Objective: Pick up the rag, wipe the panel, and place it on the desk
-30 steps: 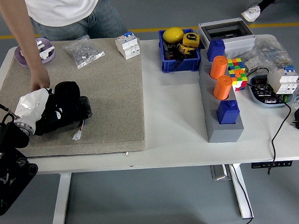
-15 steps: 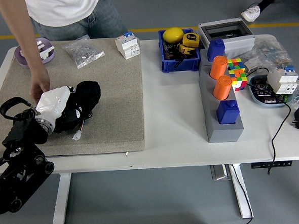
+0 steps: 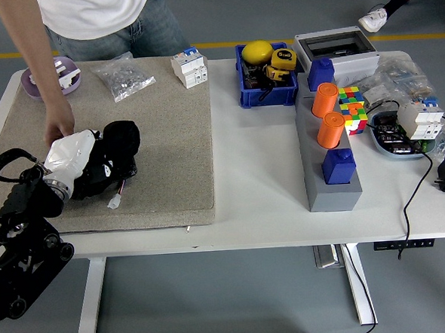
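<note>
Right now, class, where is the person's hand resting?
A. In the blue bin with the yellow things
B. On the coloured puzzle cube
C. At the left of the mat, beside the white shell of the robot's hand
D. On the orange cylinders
C: the person's hand comes down at the left side of the mat, right next to the white shell of the robot's left hand.
</note>
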You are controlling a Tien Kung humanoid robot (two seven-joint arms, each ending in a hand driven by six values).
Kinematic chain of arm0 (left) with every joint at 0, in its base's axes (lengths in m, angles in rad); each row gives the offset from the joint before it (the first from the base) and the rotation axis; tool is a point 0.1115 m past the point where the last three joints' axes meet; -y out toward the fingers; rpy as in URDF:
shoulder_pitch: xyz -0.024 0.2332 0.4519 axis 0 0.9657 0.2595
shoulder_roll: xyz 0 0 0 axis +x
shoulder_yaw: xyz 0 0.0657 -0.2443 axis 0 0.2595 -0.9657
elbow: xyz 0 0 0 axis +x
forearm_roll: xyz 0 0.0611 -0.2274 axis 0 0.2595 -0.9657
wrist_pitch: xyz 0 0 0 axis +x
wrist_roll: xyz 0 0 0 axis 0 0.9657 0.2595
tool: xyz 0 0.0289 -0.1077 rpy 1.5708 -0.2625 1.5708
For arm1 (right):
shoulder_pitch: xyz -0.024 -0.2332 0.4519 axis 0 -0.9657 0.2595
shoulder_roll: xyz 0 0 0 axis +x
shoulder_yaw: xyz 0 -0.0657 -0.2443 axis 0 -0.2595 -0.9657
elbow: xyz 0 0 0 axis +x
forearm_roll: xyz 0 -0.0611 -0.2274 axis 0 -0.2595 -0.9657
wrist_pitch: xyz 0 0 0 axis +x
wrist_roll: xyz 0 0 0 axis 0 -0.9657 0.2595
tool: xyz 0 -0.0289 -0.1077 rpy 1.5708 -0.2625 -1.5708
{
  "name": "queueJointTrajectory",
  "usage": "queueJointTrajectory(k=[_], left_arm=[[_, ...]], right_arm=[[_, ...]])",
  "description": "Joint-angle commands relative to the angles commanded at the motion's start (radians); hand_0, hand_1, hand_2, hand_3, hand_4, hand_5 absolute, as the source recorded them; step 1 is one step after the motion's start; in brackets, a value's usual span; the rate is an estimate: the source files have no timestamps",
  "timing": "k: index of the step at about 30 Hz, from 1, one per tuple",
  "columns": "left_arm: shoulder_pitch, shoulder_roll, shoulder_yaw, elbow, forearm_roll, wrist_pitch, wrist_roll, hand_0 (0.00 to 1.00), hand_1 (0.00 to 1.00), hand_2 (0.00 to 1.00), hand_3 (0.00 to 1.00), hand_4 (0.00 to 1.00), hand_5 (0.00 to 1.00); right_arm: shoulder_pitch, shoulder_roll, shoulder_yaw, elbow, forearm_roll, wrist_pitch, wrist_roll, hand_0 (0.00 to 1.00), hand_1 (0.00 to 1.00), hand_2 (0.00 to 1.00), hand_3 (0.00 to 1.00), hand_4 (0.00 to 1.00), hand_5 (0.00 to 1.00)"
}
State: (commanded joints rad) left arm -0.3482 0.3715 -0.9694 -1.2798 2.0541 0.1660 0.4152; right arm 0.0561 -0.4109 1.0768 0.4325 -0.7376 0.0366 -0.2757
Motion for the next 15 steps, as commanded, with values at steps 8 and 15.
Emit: queueJointTrajectory(k=[8, 15], left_arm=[[0.048, 0.033, -0.064, 0.006, 0.016, 0.0, -0.001, 0.263, 0.284, 0.525, 0.459, 0.073, 0.002], [0.086, 0.058, -0.123, 0.014, 0.028, 0.0, -0.003, 0.263, 0.285, 0.526, 0.46, 0.077, 0.002]], right_arm=[[-0.004, 0.0, 0.003, 0.0, -0.002, 0.0, 0.0, 0.759, 0.585, 0.697, 0.699, 0.998, 0.657], [-0.004, 0.0, 0.007, 0.0, -0.004, -0.001, 0.0, 0.759, 0.585, 0.697, 0.699, 0.998, 0.657]])
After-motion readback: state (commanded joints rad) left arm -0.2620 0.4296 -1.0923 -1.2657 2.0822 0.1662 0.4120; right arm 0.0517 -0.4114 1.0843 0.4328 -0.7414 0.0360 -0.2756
